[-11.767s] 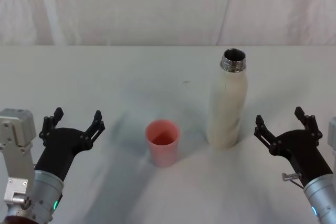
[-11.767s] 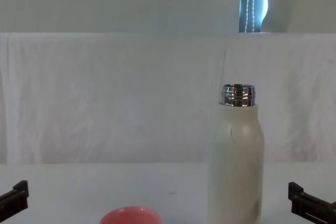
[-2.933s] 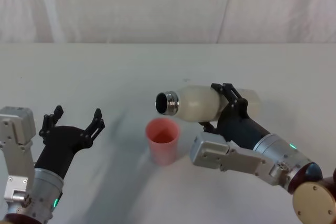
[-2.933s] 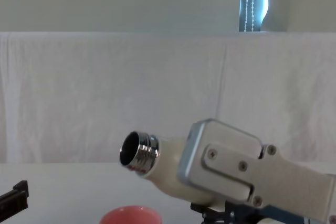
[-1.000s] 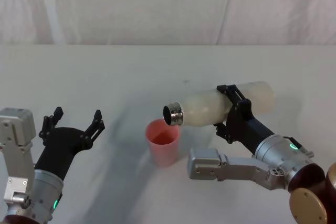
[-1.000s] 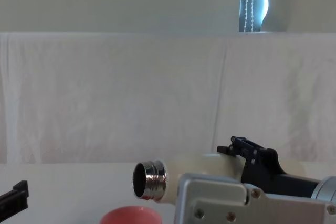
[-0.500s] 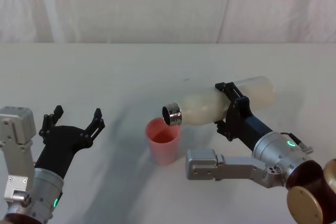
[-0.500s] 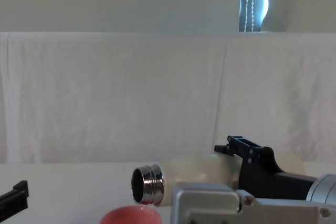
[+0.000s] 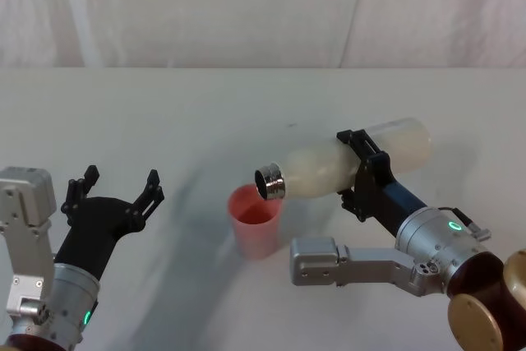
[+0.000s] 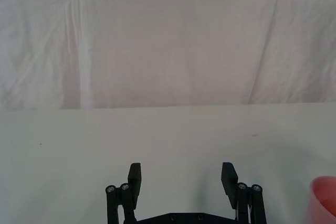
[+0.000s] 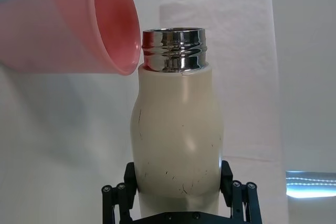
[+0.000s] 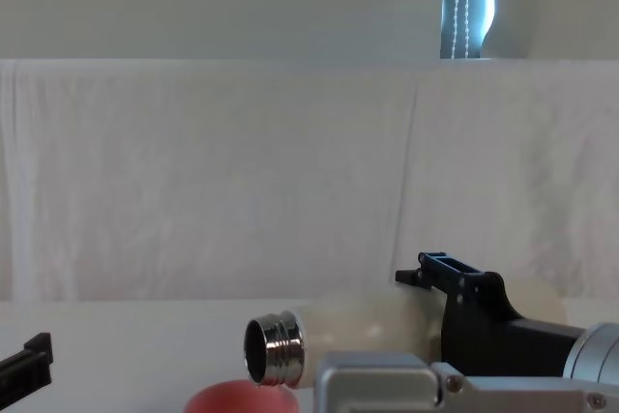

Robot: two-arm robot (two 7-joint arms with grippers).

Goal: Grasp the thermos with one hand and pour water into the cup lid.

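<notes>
Clamped around the middle of the thermos (image 9: 345, 163), the right gripper (image 9: 365, 173) holds the cream-white bottle nearly on its side above the white table (image 9: 164, 113), its black fingers (image 11: 230, 184) pressed against opposite flanks of the body in the right wrist view. The bottle's base points away to the robot's right, while its shiny threaded neck (image 9: 270, 181) tips slightly downward toward the middle of the table. That neck hangs just over the right part of the rim of the cup lid, a salmon-pink cup standing upright on the table in front of the robot. From the chest view the open mouth (image 12: 268, 352) sits directly above the cup's rim (image 12: 242, 398), very close to it; whether they touch cannot be told. No water can be made out. Off to the robot's left, the left gripper (image 9: 114, 196) hovers near the table edge with its fingers spread apart, holding nothing, well apart from the cup.
</notes>
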